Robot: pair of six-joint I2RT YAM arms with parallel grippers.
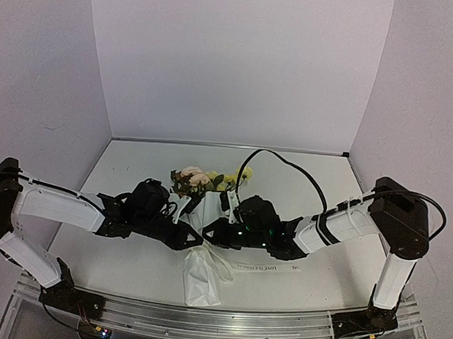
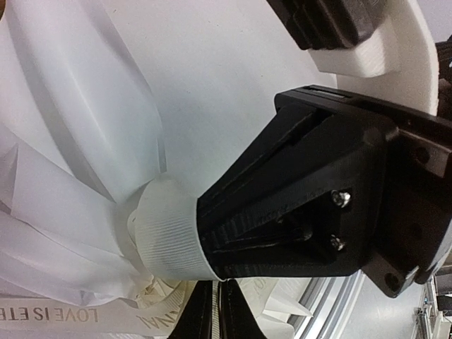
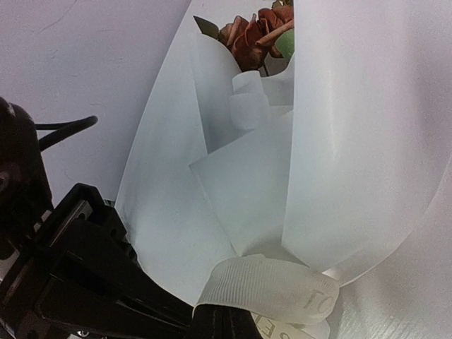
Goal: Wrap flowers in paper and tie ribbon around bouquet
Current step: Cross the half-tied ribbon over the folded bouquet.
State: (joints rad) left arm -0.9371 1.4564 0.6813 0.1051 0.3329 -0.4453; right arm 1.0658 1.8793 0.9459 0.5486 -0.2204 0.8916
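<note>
The bouquet [image 1: 195, 181] lies mid-table, blooms far, its paper [image 1: 202, 278] tail close to the near edge. The right gripper [image 1: 208, 231] pinches the ribbon [image 2: 166, 226] at the waist. The left gripper's [image 1: 195, 240] jaws are barely open. Bare table [image 1: 127, 172] shows left, right and far.

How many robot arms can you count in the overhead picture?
2. The left arm reaches in from the left edge, the right arm from the right; both meet at the bouquet. None appears hidden.
</note>
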